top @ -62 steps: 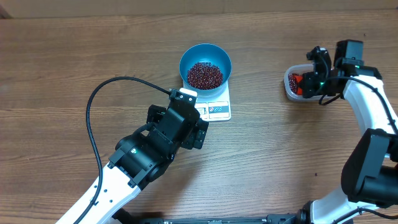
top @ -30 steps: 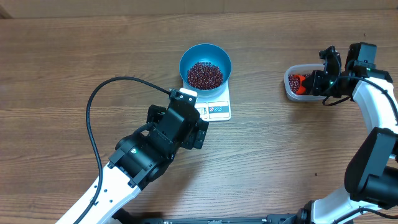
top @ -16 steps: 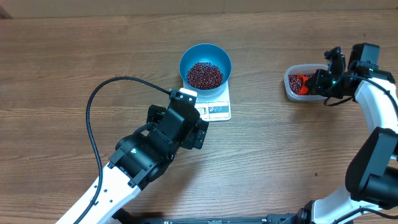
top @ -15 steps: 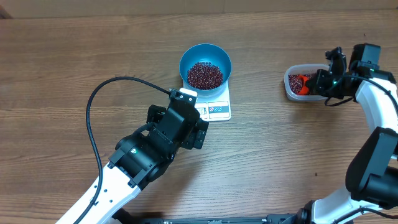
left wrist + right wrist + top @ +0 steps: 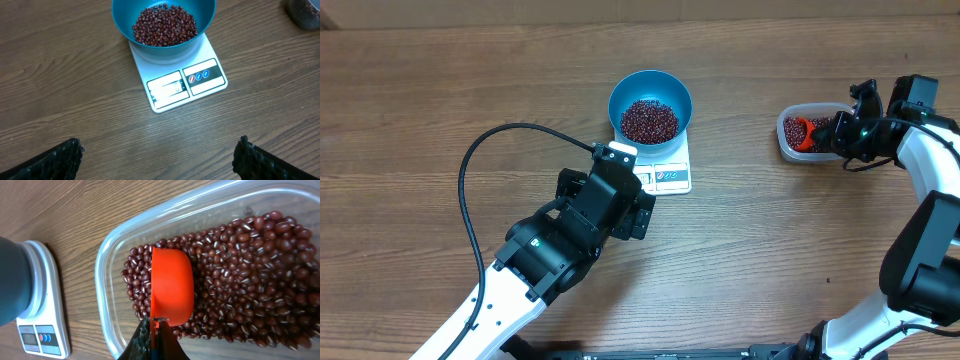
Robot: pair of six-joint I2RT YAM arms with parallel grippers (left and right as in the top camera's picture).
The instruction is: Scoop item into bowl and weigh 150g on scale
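The blue bowl [image 5: 650,83] stands on the white scale [image 5: 670,178] and holds a heap of red-brown beans [image 5: 649,120]. In the left wrist view the bowl [image 5: 206,15] and scale [image 5: 182,85] lie ahead of my left gripper [image 5: 159,150]. It is open and empty over bare wood, short of the scale. My right gripper [image 5: 155,327] is shut on the handle of an orange scoop [image 5: 172,285]. The scoop's cup lies on the beans [image 5: 250,275] at the left end of the clear tub [image 5: 107,305]. No beans show on the scoop.
A black cable [image 5: 470,200] loops across the wood left of the left arm [image 5: 575,235]. The clear tub [image 5: 783,143] sits at the far right, well apart from the scale. From the right wrist, the scale [image 5: 47,315] shows left of the tub.
My right gripper has drawn back to the right, pulling the orange scoop a little rightward within the tub. The left arm, bowl and scale have not moved.
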